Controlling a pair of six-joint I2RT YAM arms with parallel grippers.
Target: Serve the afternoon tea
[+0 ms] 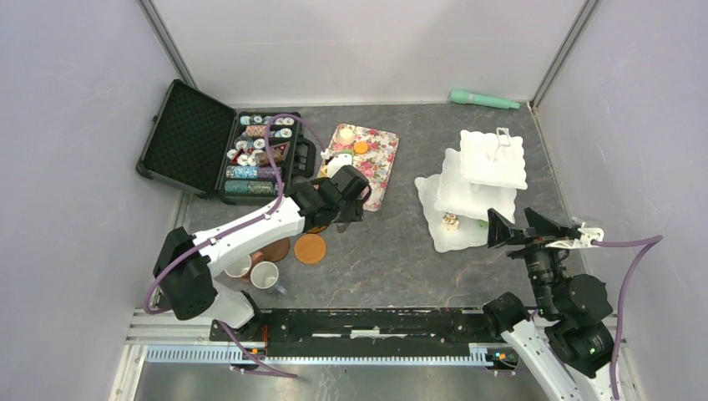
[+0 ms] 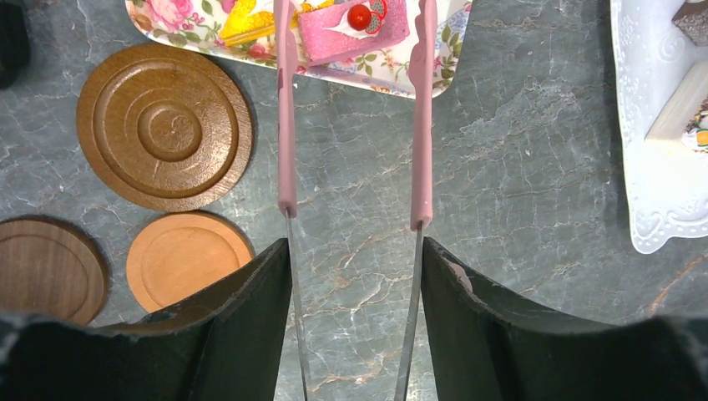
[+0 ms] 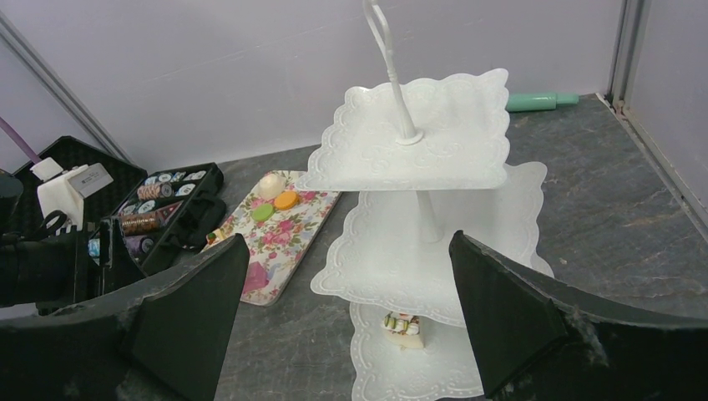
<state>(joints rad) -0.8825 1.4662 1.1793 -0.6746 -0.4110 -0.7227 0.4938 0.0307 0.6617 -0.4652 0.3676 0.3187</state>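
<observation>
Pink cake slice (image 2: 351, 29) on the floral tray (image 2: 167, 12), at its edge, awaiting tong pick-up.
Left gripper (image 2: 355, 249) clamps pink-tipped tongs (image 2: 286, 125), arms straddling the slice, apparently untouched; squeeze gently, centred, then lift level toward the three-tier stand (image 3: 451, 125). Right gripper (image 3: 348, 242) gapes empty.

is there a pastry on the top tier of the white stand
No, the top tier is bare; the pastries visible on the stand sit on the bottom tier.

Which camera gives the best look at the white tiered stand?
The right wrist view: the stand shows side-on, all three tiers plain. The top view sees it from above, tiers overlapping; the left wrist catches only an edge.
</observation>
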